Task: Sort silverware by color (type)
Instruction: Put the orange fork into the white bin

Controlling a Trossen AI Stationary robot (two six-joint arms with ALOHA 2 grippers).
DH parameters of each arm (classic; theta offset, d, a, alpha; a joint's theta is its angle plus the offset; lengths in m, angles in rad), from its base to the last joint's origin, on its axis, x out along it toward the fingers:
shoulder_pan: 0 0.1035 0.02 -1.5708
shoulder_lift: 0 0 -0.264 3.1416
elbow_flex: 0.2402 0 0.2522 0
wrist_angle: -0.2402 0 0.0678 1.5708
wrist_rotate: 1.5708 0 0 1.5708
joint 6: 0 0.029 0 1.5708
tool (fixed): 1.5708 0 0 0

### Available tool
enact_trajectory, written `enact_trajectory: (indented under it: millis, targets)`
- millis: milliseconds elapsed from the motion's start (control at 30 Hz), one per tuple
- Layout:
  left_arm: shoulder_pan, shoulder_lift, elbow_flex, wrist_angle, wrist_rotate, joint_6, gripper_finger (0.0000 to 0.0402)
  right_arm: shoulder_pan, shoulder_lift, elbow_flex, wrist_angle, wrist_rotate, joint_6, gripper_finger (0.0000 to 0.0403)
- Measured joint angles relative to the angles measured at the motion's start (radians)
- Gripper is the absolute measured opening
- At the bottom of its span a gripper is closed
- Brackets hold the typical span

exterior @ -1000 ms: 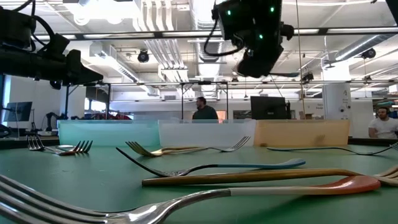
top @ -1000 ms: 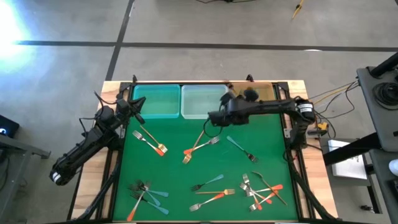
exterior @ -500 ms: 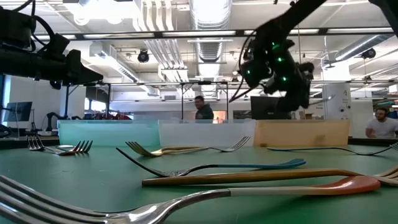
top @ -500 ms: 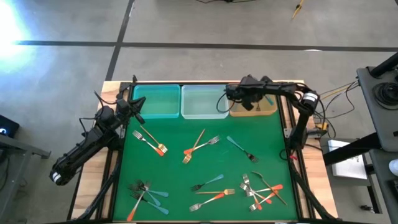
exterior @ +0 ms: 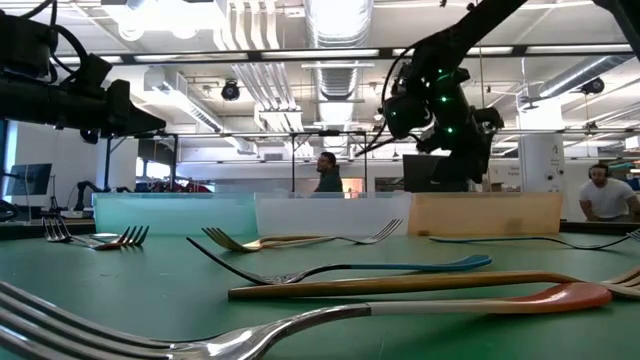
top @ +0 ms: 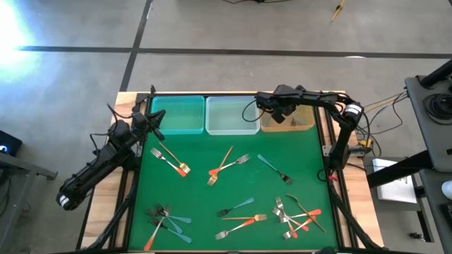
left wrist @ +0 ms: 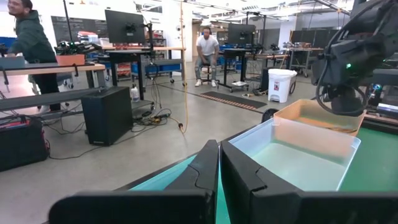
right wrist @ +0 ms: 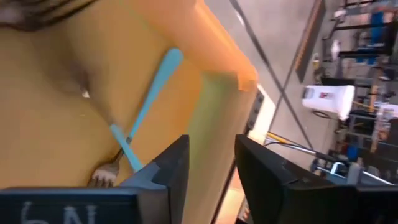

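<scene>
Forks (top: 296, 215) scattered over near half of green surface (top: 205, 194): clusters at near left and near right, few mid-surface. Left hand (left wrist: 219, 163) beside far-left corner by teal bin (top: 176, 114), fingers pressed together, empty. Right hand (right wrist: 211, 163) above orange bin (top: 300, 120) at far right, fingers spread, gripping nothing; blue-handled fork (right wrist: 140, 118) lies inside that bin. Clear bin (top: 231, 115) between.
</scene>
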Motion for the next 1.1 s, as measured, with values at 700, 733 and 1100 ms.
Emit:
enact_trajectory:
  millis: [700,733,1100]
  targets:
    - [0.000,0.000,0.000,0.000,0.000,0.000,0.0000,0.568,-0.085,0.035,0.376,-0.321,0.008,0.0134]
    - [0.000,0.000,0.000,0.000,0.000,0.000,0.0000,0.604,-0.072,0.035,0.418,-0.321,-0.043,0.0135]
    - [0.000,0.000,0.000,0.000,0.000,0.000,0.0000,0.747,0.129,0.058,0.672,-0.322,-0.456,0.0134]
